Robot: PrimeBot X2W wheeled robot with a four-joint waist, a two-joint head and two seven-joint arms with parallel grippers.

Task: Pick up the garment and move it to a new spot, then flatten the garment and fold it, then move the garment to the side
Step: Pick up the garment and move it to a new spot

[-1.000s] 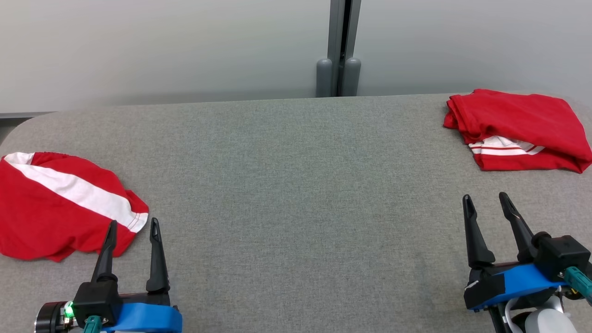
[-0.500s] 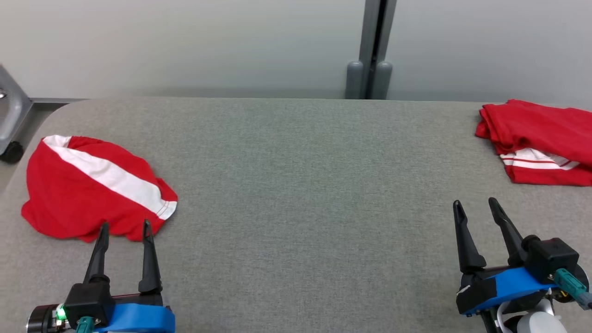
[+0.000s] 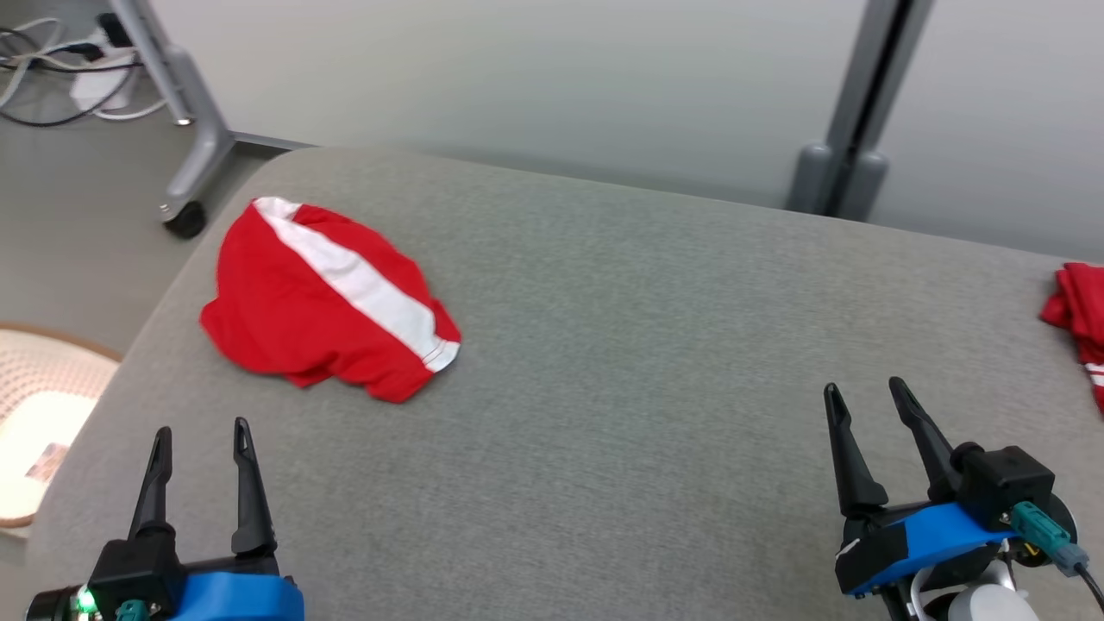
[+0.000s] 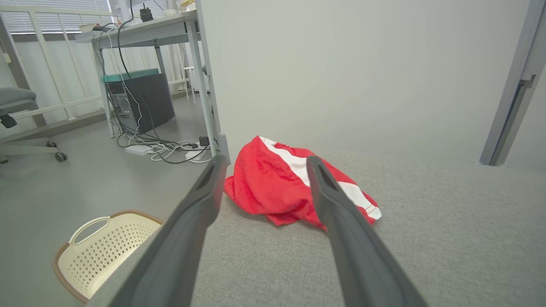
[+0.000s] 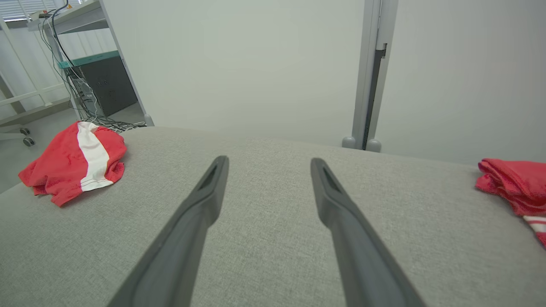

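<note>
The left fingers (image 3: pixel 246 483) stand spread wide and hold nothing, poised over the near left corner of the grey bench (image 3: pixel 621 362). The right fingers (image 3: pixel 849 457) are just as wide apart and empty, above the bench's near right side. The garment (image 3: pixel 323 302), red with a white stripe, lies crumpled on the bench near its far left rounded corner, ahead of the left fingers and apart from them. A second red cloth (image 3: pixel 1082 315) lies at the bench's right edge. A pale basket (image 3: pixel 34 414) stands on the floor by the bench's left end.
</note>
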